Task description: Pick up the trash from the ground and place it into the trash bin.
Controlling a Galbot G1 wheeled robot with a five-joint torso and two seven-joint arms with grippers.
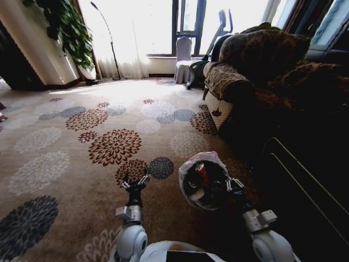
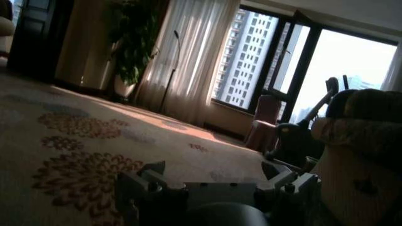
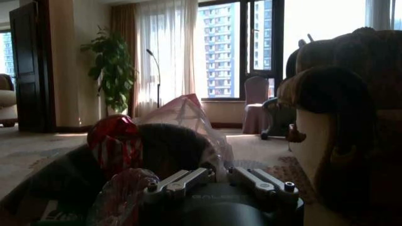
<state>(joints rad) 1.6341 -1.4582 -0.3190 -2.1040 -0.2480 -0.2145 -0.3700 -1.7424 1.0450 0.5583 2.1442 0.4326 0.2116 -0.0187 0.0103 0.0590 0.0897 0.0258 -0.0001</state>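
Floral carpet, sofa on rt. Right gripper, fingers clamped on trash bin rim, holds it off floor w/ bottle inside, prob. for carrying. Left gripper fingers open, empty, low over carpet.

Head view: high, angled forward and down over carpet, both hands near its lower edge
Left wrist view: low, just behind the left hand, facing along the floor toward the window
Right wrist view: low, close behind the right hand
Shared by all: window, sofa, chair beyond the hands
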